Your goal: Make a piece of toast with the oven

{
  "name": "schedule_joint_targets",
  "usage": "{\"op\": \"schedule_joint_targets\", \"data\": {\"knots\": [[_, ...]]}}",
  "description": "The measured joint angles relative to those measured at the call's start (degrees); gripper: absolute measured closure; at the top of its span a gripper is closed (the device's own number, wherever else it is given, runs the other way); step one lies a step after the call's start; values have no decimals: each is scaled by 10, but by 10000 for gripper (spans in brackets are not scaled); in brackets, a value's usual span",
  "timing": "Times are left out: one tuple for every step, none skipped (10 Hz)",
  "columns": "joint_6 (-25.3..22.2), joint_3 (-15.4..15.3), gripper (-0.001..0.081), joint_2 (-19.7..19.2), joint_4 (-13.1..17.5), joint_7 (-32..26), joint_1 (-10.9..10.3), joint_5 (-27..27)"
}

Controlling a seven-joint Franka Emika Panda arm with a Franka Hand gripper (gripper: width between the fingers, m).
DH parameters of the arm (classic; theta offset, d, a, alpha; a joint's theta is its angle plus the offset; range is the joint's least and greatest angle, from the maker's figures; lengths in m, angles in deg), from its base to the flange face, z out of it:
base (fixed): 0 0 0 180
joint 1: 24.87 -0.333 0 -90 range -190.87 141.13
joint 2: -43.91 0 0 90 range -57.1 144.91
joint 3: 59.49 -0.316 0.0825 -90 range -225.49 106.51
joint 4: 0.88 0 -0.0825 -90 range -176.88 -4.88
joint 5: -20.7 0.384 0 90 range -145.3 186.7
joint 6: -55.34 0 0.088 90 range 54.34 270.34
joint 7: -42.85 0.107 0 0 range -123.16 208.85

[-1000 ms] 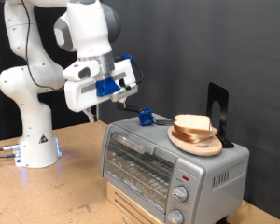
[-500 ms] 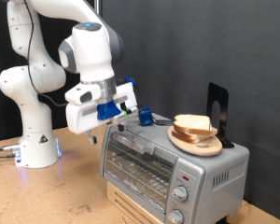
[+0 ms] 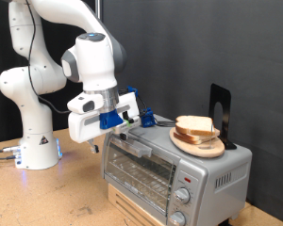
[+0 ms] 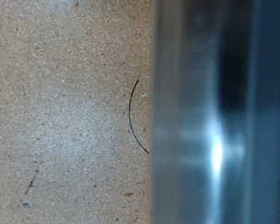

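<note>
**Notably, gripper down at the oven's upper front corner; toast on top of the oven**

Exterior view: the gripper (image 3: 100, 143) hung low at the exterior view's left end of the oven (image 3: 174, 166), level with the top edge of its glass door (image 3: 141, 164). The fingers pointed downward and were partly hidden by the white hand and its blue fittings, but they were spread open. Nothing was seen between them.

The oven sat on a pale wooden block (image 3: 141, 207) on the table (image 3: 57, 198). Its door appeared closed, with the wire rack visible behind the glass. Two round knobs (image 3: 182, 197) sat at the front, on the exterior view's right, with a small red light (image 3: 188, 176) above them.

The two stacked pieces of toast (image 3: 195, 125) lay on a round wooden plate (image 3: 199, 143) on the oven's top, towards the exterior view's right, well apart from the gripper. A black upright stand (image 3: 221, 113) stood just behind the plate. A small blue object (image 3: 146, 119) rested on the oven's top near the hand.

Wrist view: the picture was blurred. It showed speckled table surface with a thin dark curved line (image 4: 133, 116), and a broad band of shiny metal beside it. No fingers were distinguishable.
</note>
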Motion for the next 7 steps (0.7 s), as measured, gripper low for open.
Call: {"op": "schedule_joint_targets", "data": {"knots": [[0, 3, -3, 0, 0, -2, 2, 0], [-2, 7, -3, 0, -1, -7, 4, 0], [-4, 11, -3, 1, -1, -15, 6, 0], [-7, 16, -3, 4, -1, -24, 7, 0], [-9, 20, -3, 6, -2, -28, 7, 0], [-19, 23, -3, 11, -3, -29, 10, -2], [-37, 23, -3, 18, -8, -29, 16, -10]]}}
